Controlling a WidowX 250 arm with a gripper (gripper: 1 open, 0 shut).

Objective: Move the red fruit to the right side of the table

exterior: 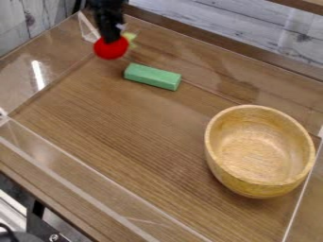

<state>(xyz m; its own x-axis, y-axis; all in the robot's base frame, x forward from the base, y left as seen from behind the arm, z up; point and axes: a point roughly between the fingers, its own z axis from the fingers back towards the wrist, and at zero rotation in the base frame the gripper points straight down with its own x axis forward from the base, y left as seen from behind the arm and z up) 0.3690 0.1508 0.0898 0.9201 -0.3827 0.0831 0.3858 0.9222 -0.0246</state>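
The red fruit (pixel 110 47) is a small round bright red toy. It hangs a little above the brown wood-grain table (pixel 139 132) near the far left corner. My black gripper (pixel 111 38) points straight down and is shut on the top of the red fruit. The fruit's leafy top is mostly hidden by the fingers; a pale green bit shows at its right side.
A flat green rectangular block (pixel 151 76) lies just in front of and right of the fruit. A round light wooden bowl (pixel 259 149) stands at the right. Low clear acrylic walls (pixel 38 66) edge the tabletop.
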